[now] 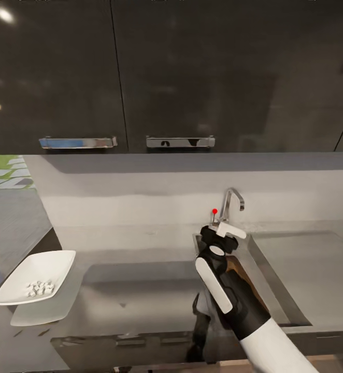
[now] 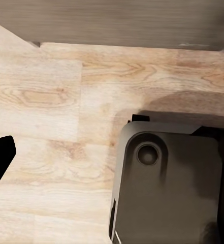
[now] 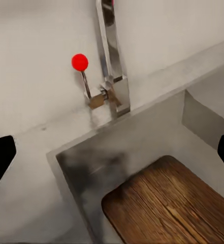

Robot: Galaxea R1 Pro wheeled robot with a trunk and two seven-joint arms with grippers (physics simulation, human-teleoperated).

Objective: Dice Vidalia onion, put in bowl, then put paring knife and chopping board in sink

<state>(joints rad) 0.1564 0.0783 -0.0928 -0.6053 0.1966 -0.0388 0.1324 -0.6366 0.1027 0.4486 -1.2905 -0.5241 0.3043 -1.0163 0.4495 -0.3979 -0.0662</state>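
Board position first: chopping board [image 3: 167, 203] lies in the sink [image 3: 86, 175] basin directly below our right claw [image 1: 228, 231], which hovers by the tap [image 1: 231, 203] at the sink's back-left corner. Its long axis appears to run from the near rim toward the tap. Right claw is spread wide, holding nothing. Left claw's state we cannot tell; its camera looks at the wooden floor [image 2: 51, 101]. Bowl [image 1: 34, 277] with diced onion [image 1: 40, 287] sits at the tabletop's [image 1: 140, 290] left edge. Knife not visible.

Chopping board [image 3: 170, 203] in the sink [image 1: 254, 269], tap [image 1: 230, 204] behind it, bowl [image 1: 34, 277] far left on the countertop [image 1: 135, 290].
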